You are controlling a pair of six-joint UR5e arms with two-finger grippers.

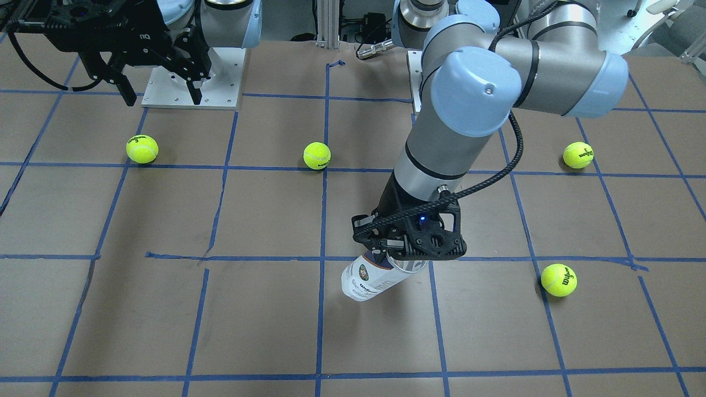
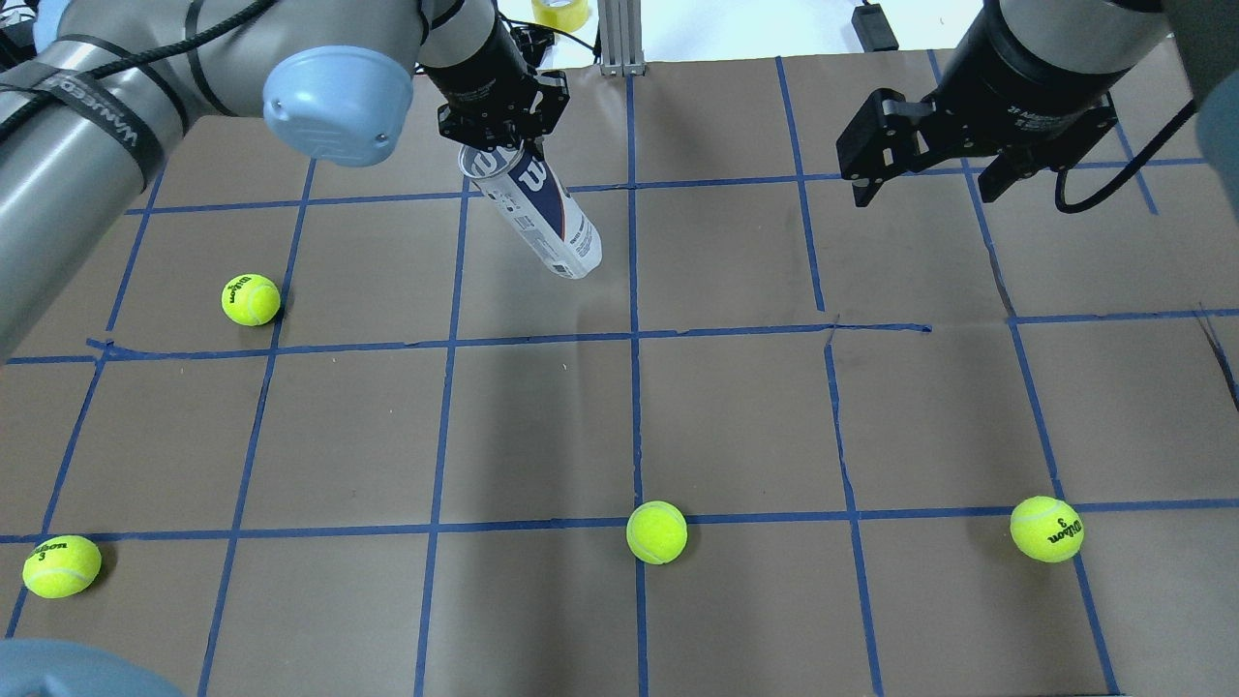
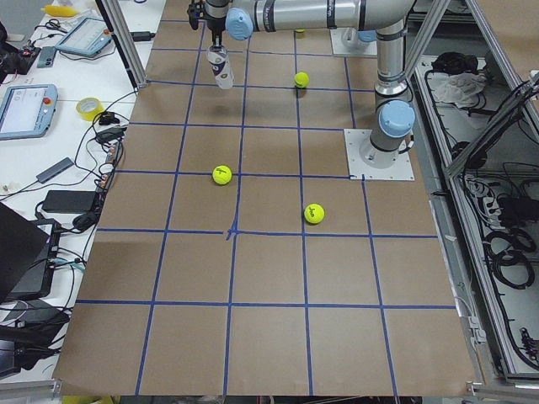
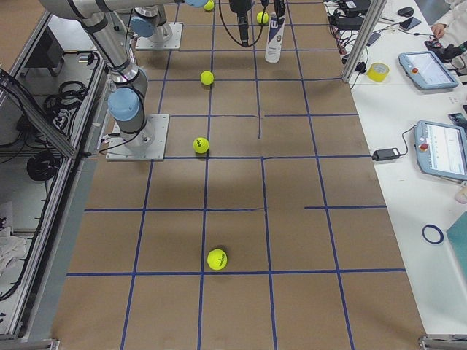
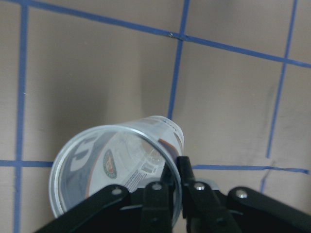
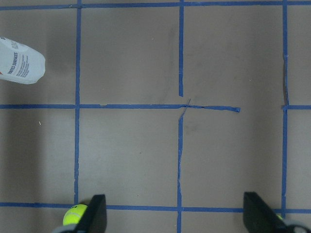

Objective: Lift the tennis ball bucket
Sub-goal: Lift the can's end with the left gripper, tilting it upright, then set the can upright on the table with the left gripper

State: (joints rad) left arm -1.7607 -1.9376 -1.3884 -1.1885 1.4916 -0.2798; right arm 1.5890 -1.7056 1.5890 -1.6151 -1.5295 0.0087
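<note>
Tennis ball bucket (image 1: 375, 280) hangs over the near side of the table (image 1: 165, 331), tilted, clear-rimmed mouth up, base angled toward us. Going by the offset shadow beneath it, it looks clear of the paper. The left gripper (image 5: 176, 184) grips it by the rim alone, one finger inside the mouth and one outside, pinching the thin clear wall. That's a slim hold, so I'd want a slow, straight rise with a firm squeeze and no sideways swing, or the can may pivot or slip out. One tennis ball (image 1: 559, 279) sits off to the side, well apart; a row of three more balls (image 1: 316, 155) lies further back. Farthest off, the right gripper (image 1: 157, 91) hovers with fingers spread, holding nothing.
</note>
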